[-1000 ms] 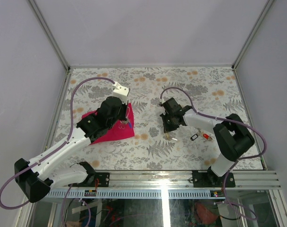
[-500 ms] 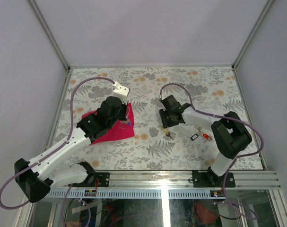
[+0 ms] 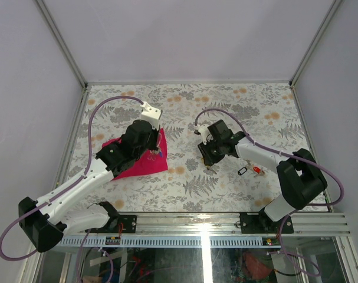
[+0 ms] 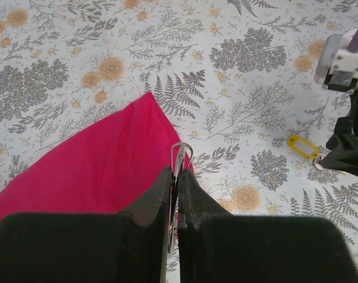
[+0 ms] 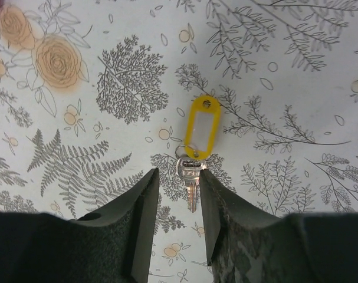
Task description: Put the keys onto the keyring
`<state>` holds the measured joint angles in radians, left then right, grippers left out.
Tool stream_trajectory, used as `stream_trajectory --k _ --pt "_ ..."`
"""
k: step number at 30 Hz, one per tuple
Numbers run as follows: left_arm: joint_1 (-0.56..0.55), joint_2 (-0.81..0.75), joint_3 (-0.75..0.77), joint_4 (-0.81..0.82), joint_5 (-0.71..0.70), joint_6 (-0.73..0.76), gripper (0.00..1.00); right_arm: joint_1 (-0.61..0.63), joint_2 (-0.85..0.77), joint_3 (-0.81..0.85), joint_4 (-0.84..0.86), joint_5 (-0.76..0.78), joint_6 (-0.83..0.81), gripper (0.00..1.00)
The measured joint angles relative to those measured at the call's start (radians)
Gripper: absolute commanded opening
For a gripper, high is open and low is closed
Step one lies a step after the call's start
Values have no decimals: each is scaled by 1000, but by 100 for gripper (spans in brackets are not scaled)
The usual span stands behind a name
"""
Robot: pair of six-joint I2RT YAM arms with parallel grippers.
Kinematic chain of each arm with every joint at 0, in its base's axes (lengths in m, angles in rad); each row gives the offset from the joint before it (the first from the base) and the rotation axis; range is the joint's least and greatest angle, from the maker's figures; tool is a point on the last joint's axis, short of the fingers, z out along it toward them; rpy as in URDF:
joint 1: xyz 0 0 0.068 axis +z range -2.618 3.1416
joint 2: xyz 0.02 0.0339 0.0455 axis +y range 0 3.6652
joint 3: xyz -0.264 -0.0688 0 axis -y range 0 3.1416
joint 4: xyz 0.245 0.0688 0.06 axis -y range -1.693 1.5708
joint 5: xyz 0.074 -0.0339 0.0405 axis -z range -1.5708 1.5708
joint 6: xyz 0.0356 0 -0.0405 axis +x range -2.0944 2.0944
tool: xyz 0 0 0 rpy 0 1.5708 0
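My left gripper [image 4: 177, 174] is shut on the keyring [image 4: 180, 154], a thin silvery wire loop sticking out past its fingertips, just above the edge of the magenta cloth [image 4: 96, 165]. From above, that left gripper [image 3: 157, 150] hangs over the cloth's right side. A silver key [image 5: 191, 180] with a yellow tag [image 5: 202, 127] lies flat on the table. My right gripper [image 5: 179, 174] is open, one finger on each side of the key's head without gripping it. In the top view the right gripper [image 3: 209, 164] sits at mid-table.
Two more keys lie right of my right gripper, one with a black tag [image 3: 242, 171] and one with a red tag [image 3: 258, 171]. The magenta cloth [image 3: 140, 162] covers the table under my left arm. The yellow tag [image 4: 303, 146] also shows in the left wrist view.
My right gripper has gone from shut to open and shifted a little, now straddling the yellow-tagged key. The left arm and the keyring have not moved.
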<state>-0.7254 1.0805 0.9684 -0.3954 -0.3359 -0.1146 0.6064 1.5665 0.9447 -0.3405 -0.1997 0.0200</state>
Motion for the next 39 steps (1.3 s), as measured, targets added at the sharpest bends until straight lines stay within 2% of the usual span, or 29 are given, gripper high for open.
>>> stream_trajectory --k 8,18,25,33,39 --pt "0 3 0 0 4 0 0 0 91 55 -56 -51 -119 38" --pt "0 3 0 0 8 0 0 0 138 66 -70 -56 -154 34" --pt "0 3 0 0 11 0 0 0 157 68 -70 -56 -162 21" --pt "0 3 0 0 14 0 0 0 158 68 -71 -60 -164 1" --pt "0 3 0 0 14 0 0 0 135 68 -80 -74 -162 0"
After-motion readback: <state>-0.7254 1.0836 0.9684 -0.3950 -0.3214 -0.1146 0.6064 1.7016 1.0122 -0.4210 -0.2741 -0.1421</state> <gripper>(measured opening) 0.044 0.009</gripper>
